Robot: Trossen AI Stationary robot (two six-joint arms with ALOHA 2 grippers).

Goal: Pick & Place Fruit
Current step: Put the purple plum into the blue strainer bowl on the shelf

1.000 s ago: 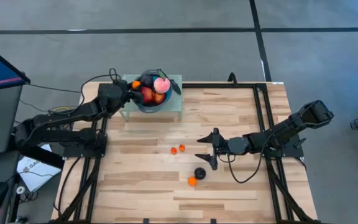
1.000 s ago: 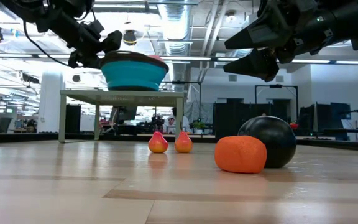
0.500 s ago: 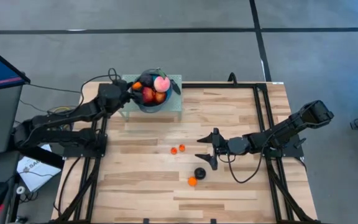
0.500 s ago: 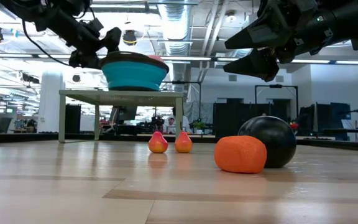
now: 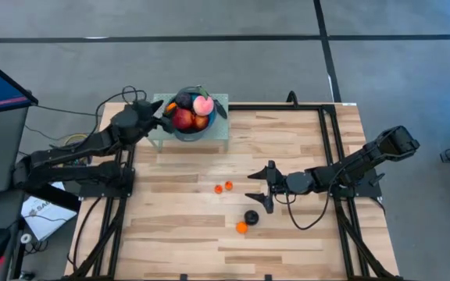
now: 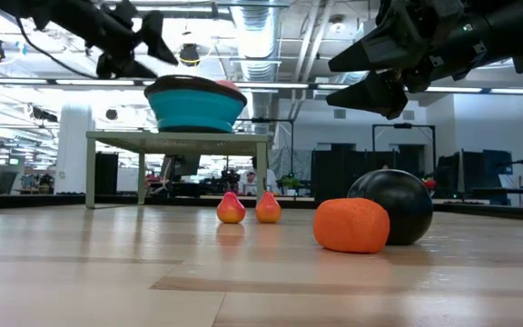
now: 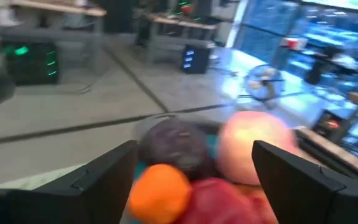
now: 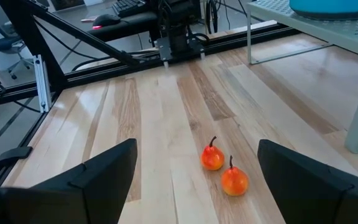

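A blue bowl stands on a small pale green stand at the table's far left. In it lie a pink peach, a red apple, an orange and a dark plum. My left gripper hovers open at the bowl's left rim, above it; the fruit shows ahead between its fingers. Two small orange-red pears, a dark plum and an orange rest on the table. My right gripper hangs open above the table, right of the pears.
The stand's legs rise from the far-left part of the table. Dark frame rails run along the table's left and right sides. Bare wood lies at the near edge and in the far right part.
My left gripper has risen at the bowl's left rim, staying open. The fruit in the bowl and on the table has kept its place.
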